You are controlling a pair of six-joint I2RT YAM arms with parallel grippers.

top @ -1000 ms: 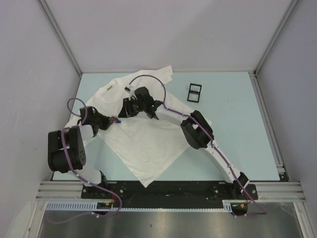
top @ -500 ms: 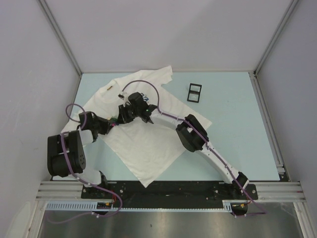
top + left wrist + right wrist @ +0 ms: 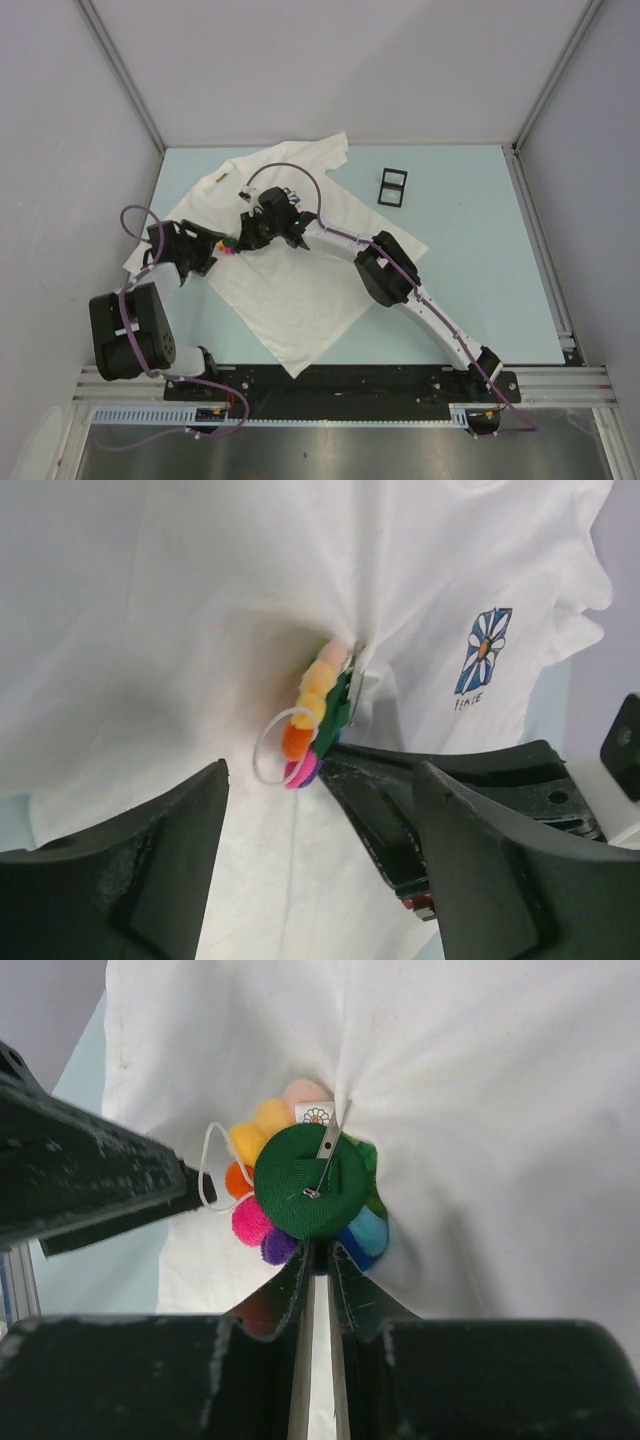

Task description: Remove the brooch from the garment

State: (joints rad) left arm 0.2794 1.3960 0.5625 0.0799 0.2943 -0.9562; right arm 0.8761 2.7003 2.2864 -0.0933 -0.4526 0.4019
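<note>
Seen from the top external camera, a white T-shirt (image 3: 290,290) is spread crumpled on the pale blue table (image 3: 480,250), its tan collar label (image 3: 221,174) turned toward the far left. Both arms are bent inward over the chest of the shirt. The left gripper (image 3: 218,245) and the right gripper (image 3: 243,235) are set almost nose to nose, with the multicoloured brooch (image 3: 231,246) caught between them. A small black frame (image 3: 393,186) is left lying well apart on the bare table to the right.

In the left wrist view, the left gripper's fingers (image 3: 130,870) are spread wide and nothing is held between them. The brooch is seen edge-on just ahead of them, a row of coloured pompoms with a white thread loop (image 3: 272,742), and the cloth is gathered into folds around it. A black finger of the right gripper is pressed against the brooch's lower end. The blue-and-white flower emblem (image 3: 485,650) is shown further right on the shirt.

In the right wrist view, the right gripper's jaws are drawn almost together, and the lower rim of the brooch is pinched at their tips. The brooch's green felt back (image 3: 310,1182) is faced to the camera, its metal pin still run into the puckered fabric. One left finger (image 3: 90,1180) is seen at the left edge, apart from the brooch.
</note>
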